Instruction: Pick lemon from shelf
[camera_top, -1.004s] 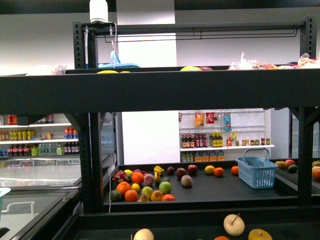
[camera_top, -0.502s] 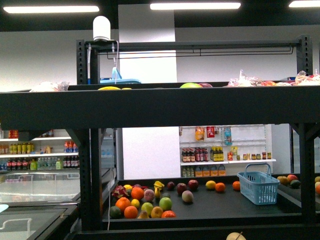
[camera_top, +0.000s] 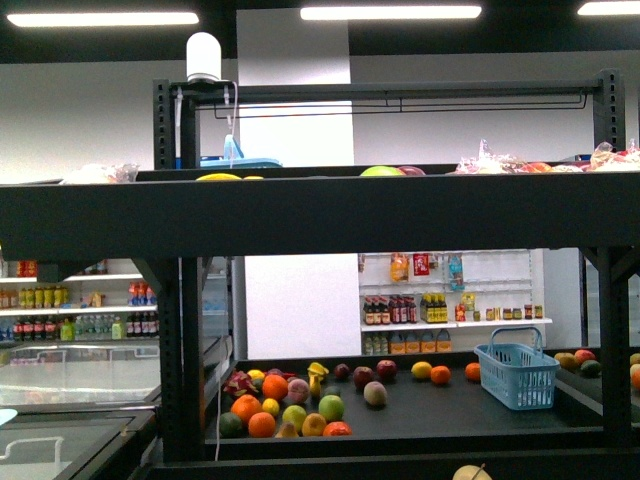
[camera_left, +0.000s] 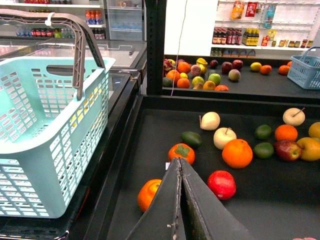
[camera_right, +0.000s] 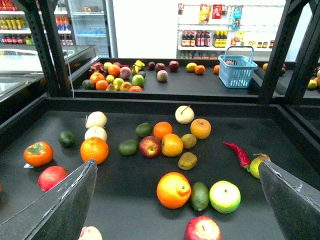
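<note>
The front camera faces the shelf (camera_top: 320, 215) level, from near. Both wrist cameras look down across its fruit deck, sharing the far blue basket (camera_right: 237, 71).

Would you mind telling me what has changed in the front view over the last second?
The view tilted upward early on: ceiling lights appeared, and the black metal shelf with its fruit slid down the frame. Only one pale fruit on the near deck remains visible. Since half a second ago, nothing shifted; the blue plastic basket stays put.
</note>
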